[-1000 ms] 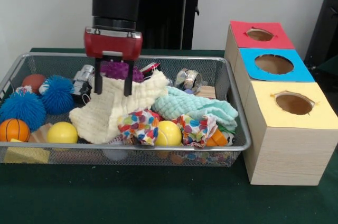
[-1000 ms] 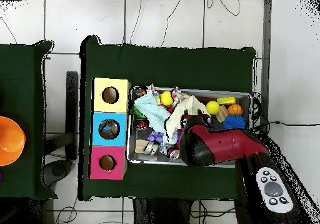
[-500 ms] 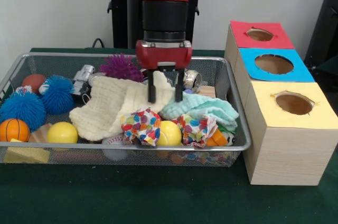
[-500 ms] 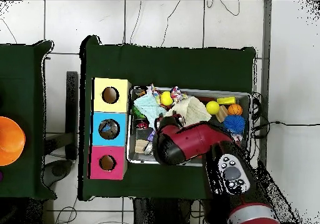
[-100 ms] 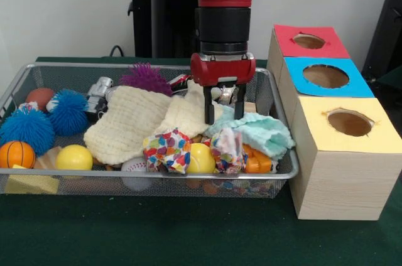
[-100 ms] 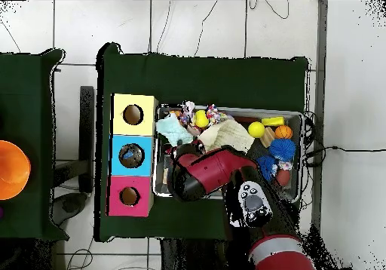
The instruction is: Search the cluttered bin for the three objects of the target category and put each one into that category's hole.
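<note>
inside the wire-mesh metal bin (image 5: pixel 276 172), the red and black gripper (image 5: pixel 223 120) hangs at the right-hand part of the clutter in the front view, its two dark fingers (image 5: pixel 208 108) set narrowly apart and pointing straight down, their tips at the upper edge of the crumpled mint-green knitted cloth (image 5: pixel 260 133); whether they pinch the fabric cannot be told. just left of the fingers lies the cream waffle-weave cloth (image 5: pixel 135 125), spread across the middle of the bin. along the near wall sit two wads of white cloth with bright multicoloured dots (image 5: pixel 167 150), a yellow ball (image 5: pixel 201 159) between them, and an orange item (image 5: pixel 258 161) under the mint cloth. a shiny metal can (image 5: pixel 226 93) shows behind the gripper. at the far left are two blue spiky rubber balls (image 5: pixel 27 129), a small orange basketball (image 5: pixel 16 153) and a second yellow ball (image 5: pixel 74 157); a purple spiky ball (image 5: pixel 145 78) rests by the back wall. beside the bin stand three wooden boxes with round holes, topped red (image 5: pixel 309 41), blue (image 5: pixel 325 76) and yellow (image 5: pixel 349 123). from overhead, the arm (image 6: pixel 215 172) covers the bin's end nearest the boxes (image 6: pixel 133 154).
</note>
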Robot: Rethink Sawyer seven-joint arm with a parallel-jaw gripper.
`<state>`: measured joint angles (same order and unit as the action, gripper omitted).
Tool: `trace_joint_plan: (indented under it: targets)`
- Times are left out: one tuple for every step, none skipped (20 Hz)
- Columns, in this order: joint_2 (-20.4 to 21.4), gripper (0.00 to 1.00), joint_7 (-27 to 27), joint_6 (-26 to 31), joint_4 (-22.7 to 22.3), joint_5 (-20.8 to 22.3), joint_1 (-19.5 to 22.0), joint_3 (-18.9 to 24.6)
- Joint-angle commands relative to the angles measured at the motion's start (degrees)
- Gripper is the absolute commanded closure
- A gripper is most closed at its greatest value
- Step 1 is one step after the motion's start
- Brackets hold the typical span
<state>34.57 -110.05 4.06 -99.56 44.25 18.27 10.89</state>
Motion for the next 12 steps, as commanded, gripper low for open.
trace_joint_plan:
  targets:
    - [-9.57, 0.0, -5.2, -6.24, 5.91, 3.78, -2.77, -7.64]
    - [-9.3, 0.0, -4.56, -5.53, 5.77, 3.57, -2.28, -7.27]
    - [-8.4, 0.0, -3.84, -4.94, 4.94, 3.32, -1.66, -6.8]
    - [-7.73, 0.0, -3.0, -3.79, 4.59, 3.02, -0.99, -6.17]
    - [-6.72, 0.0, -2.41, -3.19, 3.87, 2.8, -0.59, -5.99]
    - [-6.05, 0.0, -1.51, -2.0, 3.65, 2.62, 0.25, -5.35]
    - [-5.03, 0.0, -0.66, -1.01, 3.08, 2.58, 0.92, -4.93]
    - [-4.29, 0.0, 0.43, 0.21, 2.71, 2.55, 2.11, -3.97]
    - [-3.36, 0.0, 1.4, 1.4, 2.03, 2.46, 3.14, -3.12]
    - [-2.6, 0.0, 2.34, 2.65, 1.45, 2.22, 4.17, -2.12]
    - [-1.81, 0.0, 3.11, 3.81, 0.6, 1.92, 5.09, -1.27]
    - [-1.15, 0.0, 3.84, 5.12, -0.05, 1.4, 5.83, -0.39]
